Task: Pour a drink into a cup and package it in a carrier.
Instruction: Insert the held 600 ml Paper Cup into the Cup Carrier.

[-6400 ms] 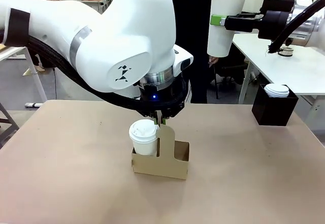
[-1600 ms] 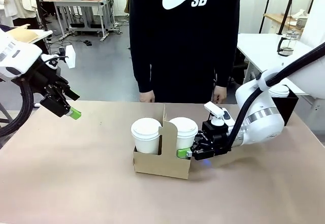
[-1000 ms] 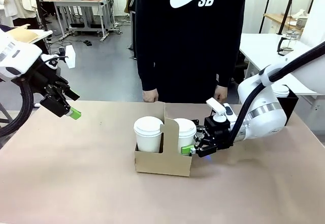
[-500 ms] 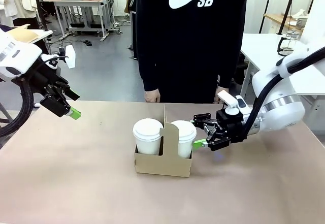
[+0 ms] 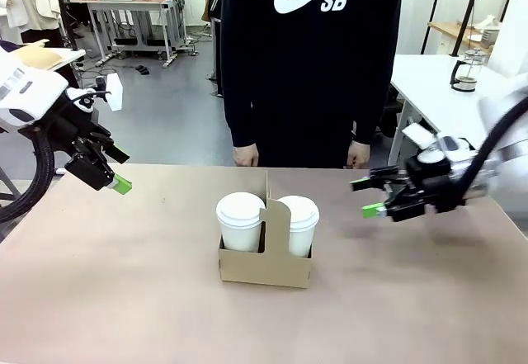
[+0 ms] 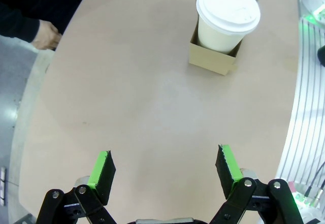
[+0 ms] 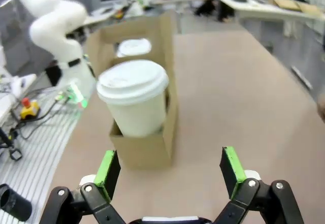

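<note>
At nine o'clock above the table edge, the left gripper (image 5: 115, 170) is held with its jaws spread wide and nothing between them. At the table's centre the cardboard cup carrier (image 5: 266, 265) is set, one lidded white paper cup (image 5: 240, 220) in its left slot and a second lidded cup (image 5: 299, 222) in its right. At three o'clock the right gripper (image 5: 370, 197) is seen apart from the carrier, jaws spread and empty.

A tan surface (image 5: 124, 298) fills the foreground. Beyond its far right corner stands a white side table (image 5: 429, 83), carrying a glass French press (image 5: 466, 71).
</note>
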`<move>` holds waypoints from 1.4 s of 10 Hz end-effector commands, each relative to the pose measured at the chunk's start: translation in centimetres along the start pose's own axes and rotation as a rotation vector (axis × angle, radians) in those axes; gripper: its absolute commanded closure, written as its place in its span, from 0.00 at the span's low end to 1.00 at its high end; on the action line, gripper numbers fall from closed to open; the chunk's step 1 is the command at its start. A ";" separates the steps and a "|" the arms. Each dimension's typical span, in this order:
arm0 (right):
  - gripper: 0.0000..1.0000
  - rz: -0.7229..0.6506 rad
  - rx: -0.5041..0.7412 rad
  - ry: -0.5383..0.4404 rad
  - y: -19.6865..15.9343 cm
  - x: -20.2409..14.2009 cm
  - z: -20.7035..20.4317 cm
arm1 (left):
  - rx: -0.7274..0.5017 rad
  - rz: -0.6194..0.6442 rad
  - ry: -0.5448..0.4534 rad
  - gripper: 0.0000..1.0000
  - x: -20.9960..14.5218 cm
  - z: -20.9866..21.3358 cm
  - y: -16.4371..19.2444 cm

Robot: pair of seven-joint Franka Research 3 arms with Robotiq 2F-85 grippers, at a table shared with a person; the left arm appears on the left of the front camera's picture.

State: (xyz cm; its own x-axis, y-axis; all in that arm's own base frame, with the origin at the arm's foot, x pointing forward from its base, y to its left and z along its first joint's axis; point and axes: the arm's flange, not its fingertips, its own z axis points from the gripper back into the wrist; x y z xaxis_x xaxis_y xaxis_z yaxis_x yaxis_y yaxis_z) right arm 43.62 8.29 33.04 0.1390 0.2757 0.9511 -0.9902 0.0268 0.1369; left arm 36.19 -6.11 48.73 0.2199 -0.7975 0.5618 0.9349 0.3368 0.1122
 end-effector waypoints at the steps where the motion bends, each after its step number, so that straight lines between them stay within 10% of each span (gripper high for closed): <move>1: 0.00 -0.143 -0.126 0.096 3.1 2.1 5.1 | -0.011 0.016 -0.019 0.00 0.2 0.0 0.0; 6: 0.00 -0.291 -0.422 0.286 7.1 4.2 12.6 | -0.011 0.016 -0.019 0.00 0.2 0.0 0.0; 14: 0.00 -0.271 -0.437 0.268 6.4 4.3 13.8 | -0.011 0.016 -0.019 0.00 0.2 0.0 0.0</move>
State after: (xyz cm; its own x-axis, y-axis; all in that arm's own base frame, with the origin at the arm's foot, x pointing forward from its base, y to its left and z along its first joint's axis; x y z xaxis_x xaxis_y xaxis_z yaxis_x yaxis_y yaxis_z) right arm 38.11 -3.53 41.81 0.4426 0.4322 0.7857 -0.8377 0.5119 0.1903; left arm 36.16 -6.12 48.78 0.2193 -0.7976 0.5618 0.9351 0.3362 0.1122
